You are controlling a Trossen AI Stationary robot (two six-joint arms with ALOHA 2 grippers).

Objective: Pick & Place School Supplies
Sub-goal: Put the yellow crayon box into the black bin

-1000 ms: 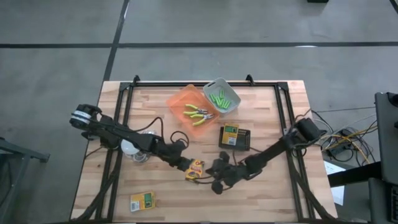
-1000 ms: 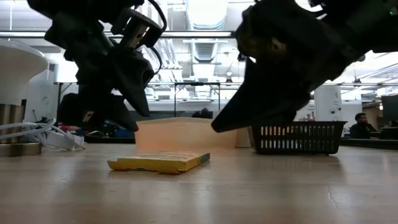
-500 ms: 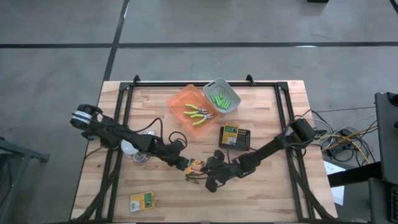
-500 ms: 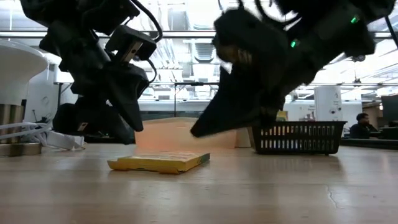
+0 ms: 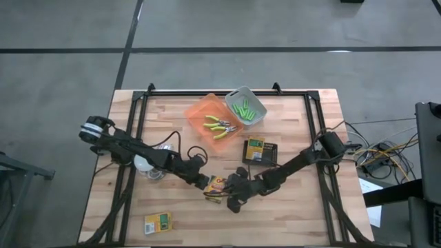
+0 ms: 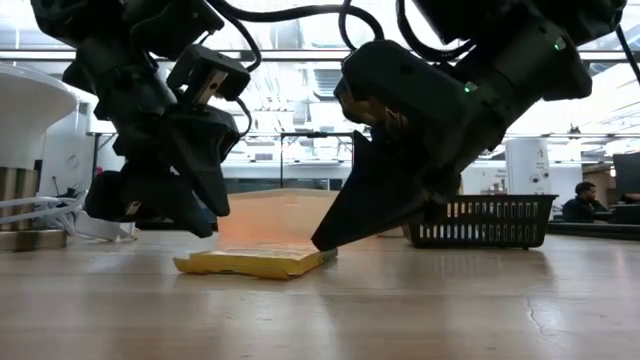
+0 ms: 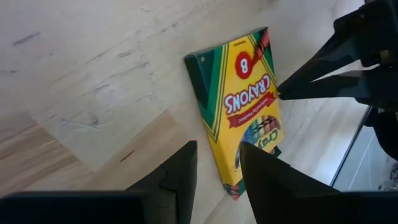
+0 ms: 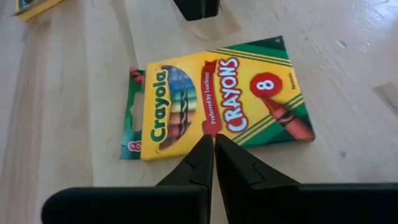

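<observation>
Low in the overhead frame's center, the crayon box (image 5: 216, 186) lies flat on the tabletop (image 5: 296, 213). The left tool (image 5: 205, 183), fingers apart, straddles one end, while the right tool (image 5: 227, 195), pinched together, seemingly braces its edge for pickup.

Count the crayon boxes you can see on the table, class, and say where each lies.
3. One crayon box lies flat between the left gripper and right gripper. A second box sits on a dark basket near the bins. A third box lies at the near left edge. Others may be hidden.
</observation>
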